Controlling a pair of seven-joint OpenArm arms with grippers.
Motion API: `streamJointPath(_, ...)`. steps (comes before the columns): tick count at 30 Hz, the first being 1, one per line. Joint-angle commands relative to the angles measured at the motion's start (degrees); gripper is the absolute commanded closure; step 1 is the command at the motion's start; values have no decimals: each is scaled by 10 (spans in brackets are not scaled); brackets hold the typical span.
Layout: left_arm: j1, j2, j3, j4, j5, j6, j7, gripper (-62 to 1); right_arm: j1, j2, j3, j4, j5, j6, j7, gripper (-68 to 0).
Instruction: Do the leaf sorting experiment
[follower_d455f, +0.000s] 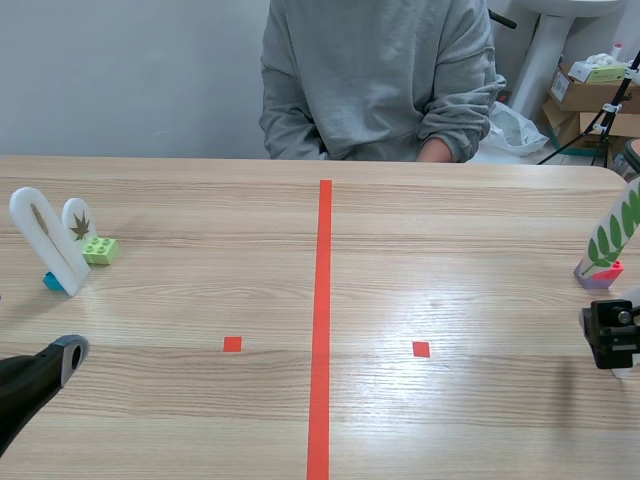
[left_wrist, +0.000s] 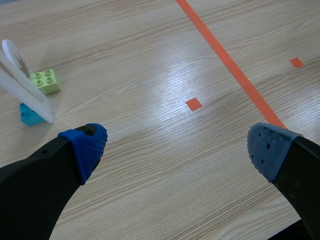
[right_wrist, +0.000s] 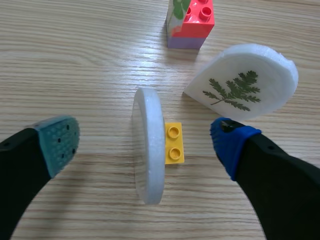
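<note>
Ahead of my open left gripper (left_wrist: 177, 150) a tall white leaf plaque (left_wrist: 22, 87) stands on a blue brick (left_wrist: 31, 114), with a green brick (left_wrist: 46, 81) behind it. In the scene view the green brick (follower_d455f: 100, 250) carries a small plaque with a brown leaf (follower_d455f: 78, 220). My right gripper (right_wrist: 145, 142) is open around an edge-on white plaque (right_wrist: 148, 150) on a yellow brick (right_wrist: 173, 143), not touching it. Beside it a fern-leaf plaque (right_wrist: 245, 87) leans near the blue pad (right_wrist: 232, 142). Further ahead is a red brick (right_wrist: 192, 22) holding a green-leaf plaque (follower_d455f: 612, 235).
A person in a grey sweater (follower_d455f: 370, 80) sits across the table, arms folded at its far edge. An orange-red tape line (follower_d455f: 321, 320) divides the wooden table (follower_d455f: 450, 250), with one small tape square on each side. Boxes and a stand are off the table's far right.
</note>
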Motion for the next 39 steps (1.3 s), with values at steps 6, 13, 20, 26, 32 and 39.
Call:
streamJointPath(6,-2,2,0,2,-7,1,-6,-600,-12,11,27,38,0,30,2,-609)
streamJointPath(13,-2,2,0,2,-7,1,-6,-600,-95,11,69,159,5,116,2,-609)
streamJointPath(20,-2,1,0,2,-4,1,-9,-600,-205,11,72,296,23,199,1,-609)
streamJointPath(26,-2,1,0,2,14,1,-13,-600,-270,11,72,391,59,256,-11,-609)
streamJointPath(32,-2,1,0,2,20,1,-18,-600,-310,10,72,483,89,263,-24,-609)
streamJointPath(39,-2,1,0,2,20,1,-40,-600,-311,-11,71,497,100,264,-29,-609)
